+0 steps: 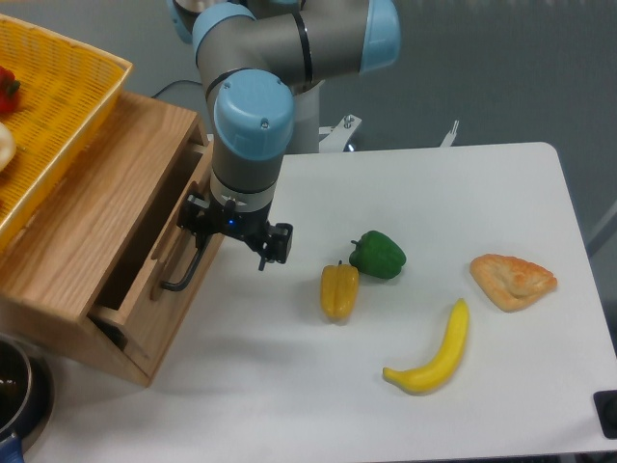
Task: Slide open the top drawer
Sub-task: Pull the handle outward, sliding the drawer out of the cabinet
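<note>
The top drawer (154,289) is a light-oak drawer in the oak cabinet (77,231) at the left. It stands pulled out part way, with a dark gap behind its front panel. Its black bar handle (185,272) runs along the front. My gripper (201,241) sits at the upper end of the handle and is wide open. The fingertips are partly hidden by the wrist.
A yellow woven basket (58,106) lies on top of the cabinet. On the white table (289,386) lie a yellow pepper (338,289), a green pepper (377,255), a banana (436,352) and a pastry (513,280). A dark bowl (14,391) stands at the bottom left.
</note>
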